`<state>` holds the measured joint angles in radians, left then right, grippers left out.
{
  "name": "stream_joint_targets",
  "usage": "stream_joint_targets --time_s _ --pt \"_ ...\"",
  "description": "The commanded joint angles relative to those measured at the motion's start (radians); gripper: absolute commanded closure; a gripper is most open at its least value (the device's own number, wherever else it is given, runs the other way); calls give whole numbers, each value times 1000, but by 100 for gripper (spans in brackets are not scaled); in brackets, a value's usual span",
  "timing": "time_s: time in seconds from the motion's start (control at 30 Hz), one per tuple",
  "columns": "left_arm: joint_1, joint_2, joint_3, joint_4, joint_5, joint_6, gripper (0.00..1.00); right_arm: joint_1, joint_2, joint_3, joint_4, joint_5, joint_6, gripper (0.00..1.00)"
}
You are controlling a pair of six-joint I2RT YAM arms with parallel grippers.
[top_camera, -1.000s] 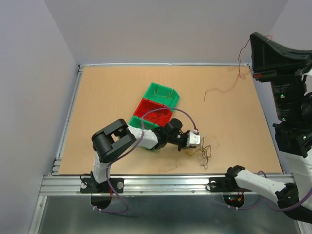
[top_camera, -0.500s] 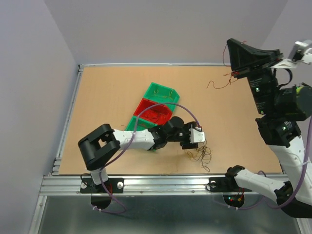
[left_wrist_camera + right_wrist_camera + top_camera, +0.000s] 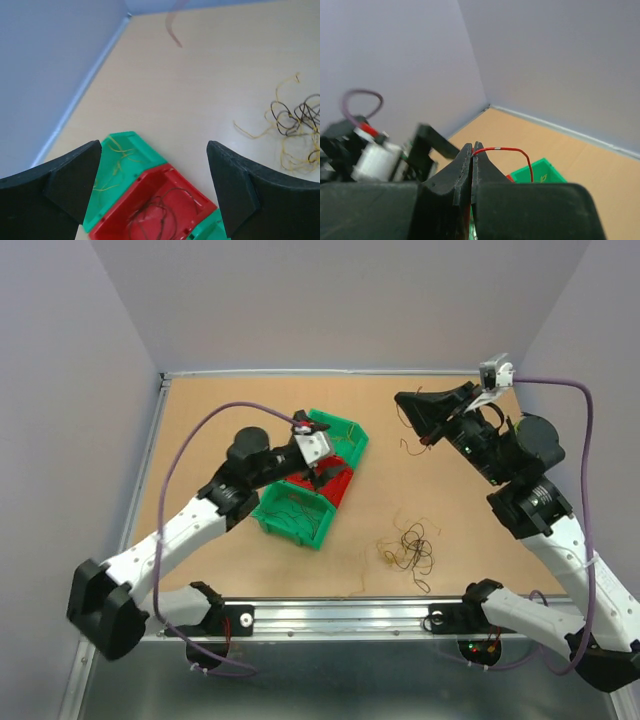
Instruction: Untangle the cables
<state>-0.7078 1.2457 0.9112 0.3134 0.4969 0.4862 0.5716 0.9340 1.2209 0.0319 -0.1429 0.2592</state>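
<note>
Matt wooden table [image 3: 220, 420], glossy plastic bins [image 3: 300, 533] (smooth)

Three small open bins sit in a diagonal row, side against side, left of the centre of a tan wooden worktop [image 3: 220, 430]: a green bin [image 3: 342, 421] nearest the far edge, a red bin [image 3: 338, 483] in the middle, and a second green bin [image 3: 295, 530] toward the near edge. Pale lilac walls [image 3: 320, 300] close the worktop's left, far and right edges. A ribbed aluminium rail [image 3: 340, 612] runs along its near edge.
</note>
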Motion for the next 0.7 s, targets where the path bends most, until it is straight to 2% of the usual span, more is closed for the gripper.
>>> stream_joint_targets --time_s 0.0,0.1,0.17,0.3,0.37,0.5,0.67 --pt "33 -221 -57 133 -118 -144 1 10 34 -57 -4 -191 20 99" --pt "57 -305 -70 115 -297 -199 1 13 72 -104 36 -300 46 99" --pt "109 -368 -113 134 -365 -222 1 25 77 -135 75 -304 66 99" --pt "229 -446 -216 274 -570 -307 1 94 94 -181 103 -276 63 99" --pt "289 -448 -250 311 -633 -325 1 174 115 -187 106 -238 45 99" --pt "385 -391 -239 323 -663 -395 1 359 190 -166 105 -106 -7 99" --pt "487 -358 -247 354 -629 -446 1 451 275 -126 108 -31 -34 99"
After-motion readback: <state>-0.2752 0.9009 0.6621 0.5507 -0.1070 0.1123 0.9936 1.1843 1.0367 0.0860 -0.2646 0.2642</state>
